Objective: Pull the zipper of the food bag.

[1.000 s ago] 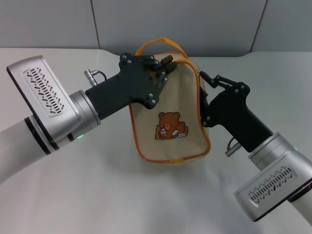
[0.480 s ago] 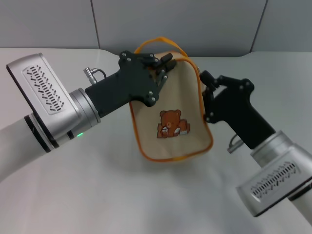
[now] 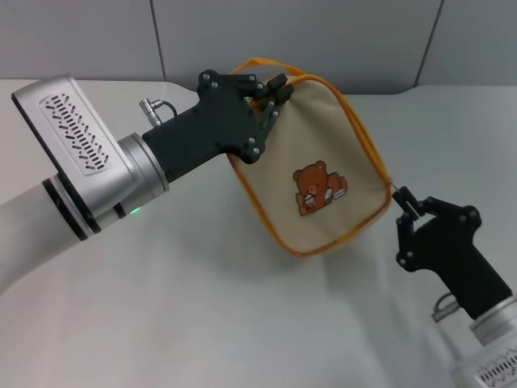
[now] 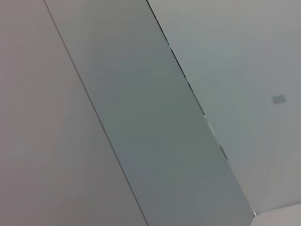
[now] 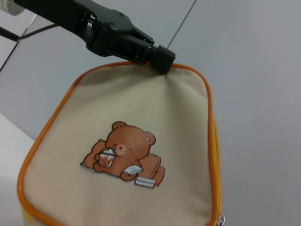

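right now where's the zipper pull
In the head view the zipper pull sits at the food bag's lower right corner, pinched by the right gripper; the left gripper holds the bag's top edge.

Our arms are white tubes ending in silver metal wrist blocks (image 3: 69, 153), each with a slotted vent panel. A black band rings the left wrist beside a small green light (image 3: 132, 212). Both grippers, left (image 3: 273, 99) and right (image 3: 408, 204), are matte black plates with silver screws; a thin cable (image 3: 157, 103) loops off the left one.
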Motion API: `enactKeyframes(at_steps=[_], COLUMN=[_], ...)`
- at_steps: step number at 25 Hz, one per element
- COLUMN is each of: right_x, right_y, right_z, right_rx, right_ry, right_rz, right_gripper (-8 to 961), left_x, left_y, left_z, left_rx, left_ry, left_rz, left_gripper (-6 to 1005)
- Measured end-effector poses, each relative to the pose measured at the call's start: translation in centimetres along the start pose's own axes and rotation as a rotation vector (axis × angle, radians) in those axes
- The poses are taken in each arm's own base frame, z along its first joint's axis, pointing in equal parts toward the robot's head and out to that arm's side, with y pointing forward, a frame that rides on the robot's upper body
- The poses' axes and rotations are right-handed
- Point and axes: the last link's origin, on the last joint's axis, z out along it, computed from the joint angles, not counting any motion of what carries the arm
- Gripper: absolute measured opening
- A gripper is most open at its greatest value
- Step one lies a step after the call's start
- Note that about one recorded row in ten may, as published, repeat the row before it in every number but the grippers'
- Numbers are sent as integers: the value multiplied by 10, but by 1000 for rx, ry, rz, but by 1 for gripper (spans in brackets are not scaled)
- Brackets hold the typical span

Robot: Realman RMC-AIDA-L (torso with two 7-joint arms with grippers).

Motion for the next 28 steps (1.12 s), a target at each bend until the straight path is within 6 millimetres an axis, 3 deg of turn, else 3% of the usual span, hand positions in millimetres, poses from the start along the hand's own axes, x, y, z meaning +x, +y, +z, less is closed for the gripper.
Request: enactKeyframes(at_steps=[6, 8, 11, 12, 15, 17, 26, 28], right_x=[-9, -12, -9, -3, 2, 3, -12, -17], right_y=[-6, -9, -21, -36, -52, -71, -102, -105], right_z=[-2, -4, -4, -1, 2, 6, 18, 22], right_rx=[42, 64, 74, 60, 32, -52, -400, -509], right_ry=[-69, -91, -109, -126, -141, -159, -136, -103], right_rz=[21, 66, 198, 333, 446, 582, 721, 715], right_gripper=[1, 43, 105, 135, 223, 282, 553, 644], left_x=[-2, -6, -15, -19, -30, -35, -27, -20], left_y=[7, 9, 5, 4, 10, 16, 29, 33], left_z=[0, -5, -16, -19, -26, -32, -45, -48], left_rx=[0, 29, 124, 155, 182, 181, 85, -81], left_ry=[-5, -14, -28, -34, -70, -91, -37, -50], left_rz=[-39, -101, -289, -348, -432, -448, -463, -466], left_gripper=[49, 48, 50, 53, 62, 68, 94, 134])
